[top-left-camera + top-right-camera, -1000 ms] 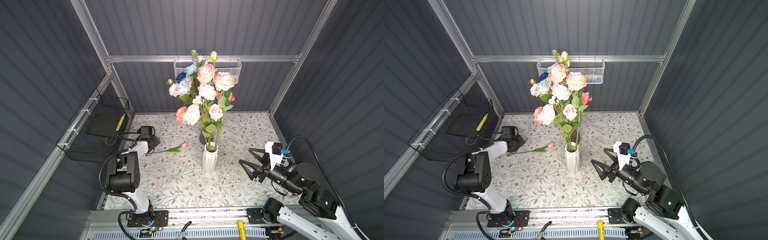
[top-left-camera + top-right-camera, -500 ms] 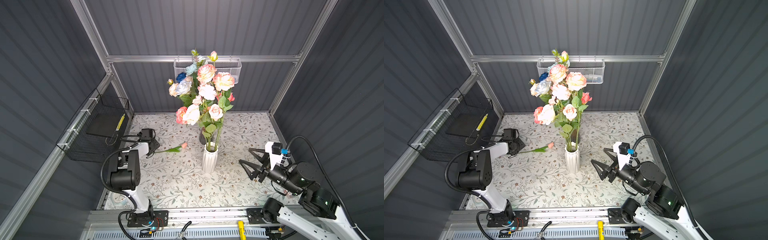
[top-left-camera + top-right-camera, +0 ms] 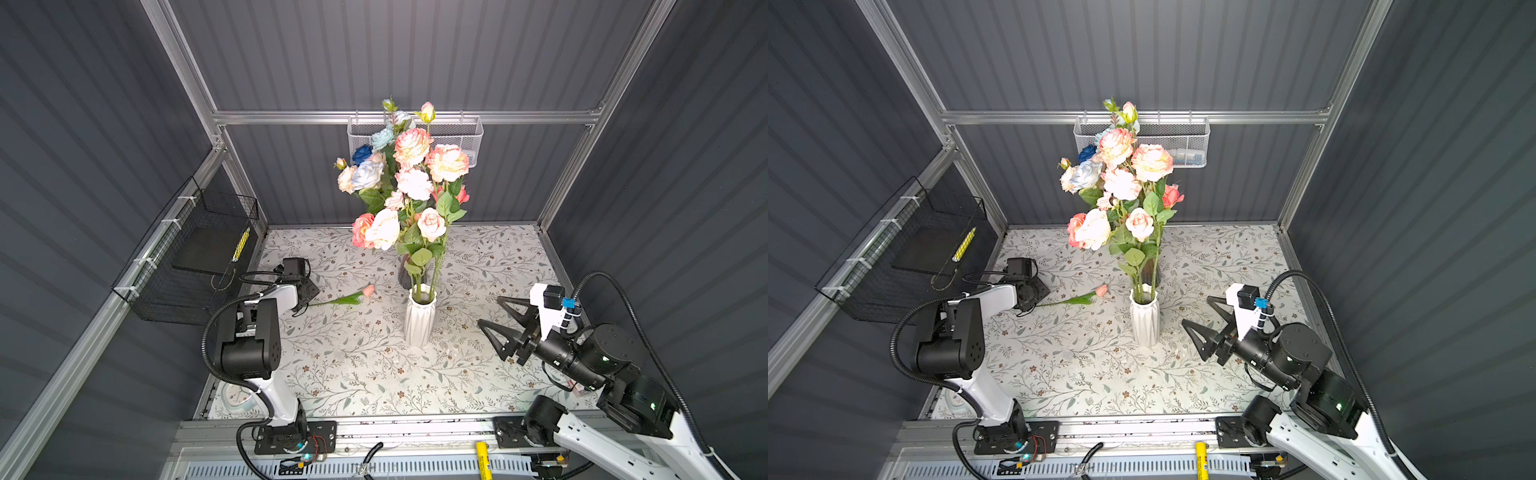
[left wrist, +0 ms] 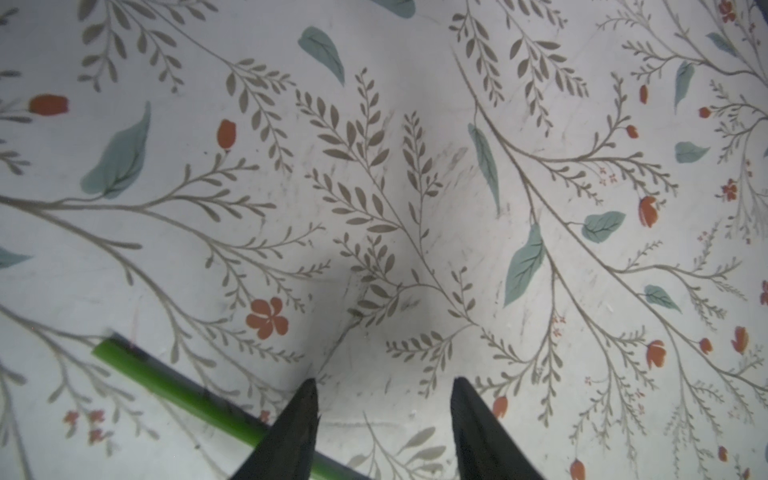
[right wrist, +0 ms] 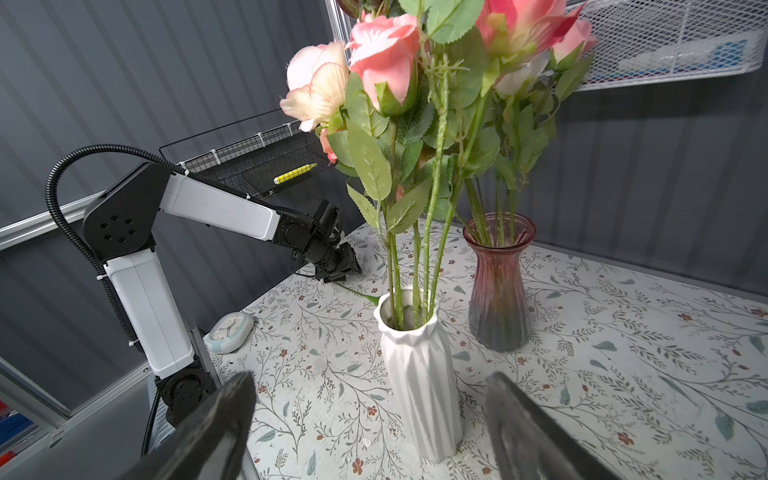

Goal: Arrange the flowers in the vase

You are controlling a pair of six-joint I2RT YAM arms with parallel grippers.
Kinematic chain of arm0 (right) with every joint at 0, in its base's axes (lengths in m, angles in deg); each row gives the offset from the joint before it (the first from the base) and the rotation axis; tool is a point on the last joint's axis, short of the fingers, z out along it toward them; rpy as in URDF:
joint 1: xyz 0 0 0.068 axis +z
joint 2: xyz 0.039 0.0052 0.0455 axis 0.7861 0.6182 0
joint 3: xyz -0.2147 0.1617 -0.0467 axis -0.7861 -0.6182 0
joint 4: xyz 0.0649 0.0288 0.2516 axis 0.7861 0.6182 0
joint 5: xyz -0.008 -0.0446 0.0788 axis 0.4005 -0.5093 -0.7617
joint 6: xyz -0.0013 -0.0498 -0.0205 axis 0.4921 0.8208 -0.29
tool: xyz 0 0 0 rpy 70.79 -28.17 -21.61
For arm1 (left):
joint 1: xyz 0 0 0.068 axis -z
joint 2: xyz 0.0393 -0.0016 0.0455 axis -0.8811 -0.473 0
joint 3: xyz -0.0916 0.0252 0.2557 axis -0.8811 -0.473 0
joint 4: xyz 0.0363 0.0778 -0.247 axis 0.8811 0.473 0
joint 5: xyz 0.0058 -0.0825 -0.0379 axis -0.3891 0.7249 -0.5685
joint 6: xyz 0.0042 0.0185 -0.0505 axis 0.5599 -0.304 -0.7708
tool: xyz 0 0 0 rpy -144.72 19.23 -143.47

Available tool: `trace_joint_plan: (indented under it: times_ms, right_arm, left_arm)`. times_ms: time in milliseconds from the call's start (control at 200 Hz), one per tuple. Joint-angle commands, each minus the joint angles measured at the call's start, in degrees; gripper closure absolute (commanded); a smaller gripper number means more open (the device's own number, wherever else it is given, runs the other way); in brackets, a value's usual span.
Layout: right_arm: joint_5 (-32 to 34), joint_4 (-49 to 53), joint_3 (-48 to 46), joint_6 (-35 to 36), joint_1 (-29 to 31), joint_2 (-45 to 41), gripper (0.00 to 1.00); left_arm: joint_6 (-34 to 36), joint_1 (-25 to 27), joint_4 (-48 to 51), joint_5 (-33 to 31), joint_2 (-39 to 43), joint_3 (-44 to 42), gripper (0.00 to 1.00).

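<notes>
Right now the step in hand, as I judge it, is picking up the one loose flower [image 3: 341,299]. It lies flat on the desk [image 3: 353,374], its pink bud toward the white vase [image 3: 419,322] and its cut end by my left fingers [image 3: 308,291]. Every other flower [image 3: 411,183] stands in a vase. My left fingers are apart and grip nothing. In the left wrist view the green stem runs slantwise under one of them and out into the lower part of the gap. My right fingers [image 3: 496,334] are spread wide and empty, near the white vase and facing it, apart from it.

Next, I think, the left fingers must shift sideways until the stem sits between them, then close and lift. The cut end then has to be threaded into a mouth already crowded with stems.

I cannot see the whole stem, since a finger covers part of it. The bud is outside the left wrist view. The red glass vase [image 5: 498,282] is mostly hidden behind leaves in both top views.
</notes>
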Motion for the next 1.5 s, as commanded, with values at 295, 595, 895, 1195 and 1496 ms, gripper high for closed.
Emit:
trace_joint_plan:
  times_ms: [295,595,895,1195,1496]
  right_arm:
    - [-0.2,-1.0,0.3,0.0,-0.2,-0.4,0.13]
    - [-0.7,-1.5,0.1,-0.1,-0.2,-1.3,0.13]
    - [-0.7,-1.5,0.0,-0.2,-0.2,-1.5,0.13]
    - [-0.9,-1.4,0.1,-0.2,-0.2,-1.5,0.13]
    - [-1.3,-1.6,-0.1,-0.5,-0.2,-1.5,0.13]
  left_arm:
    - [-2.8,-0.3,3.5,-0.3,1.7,-4.2,0.48]
    - [-7.7,5.7,11.0,1.5,12.1,-12.7,0.49]
    - [-20.3,24.4,14.3,12.6,24.2,-16.1,0.49]
    - [-2.6,26.3,34.7,7.3,23.0,-2.9,0.48]
    - [4.6,34.8,40.6,-5.0,16.9,0.5,0.49]
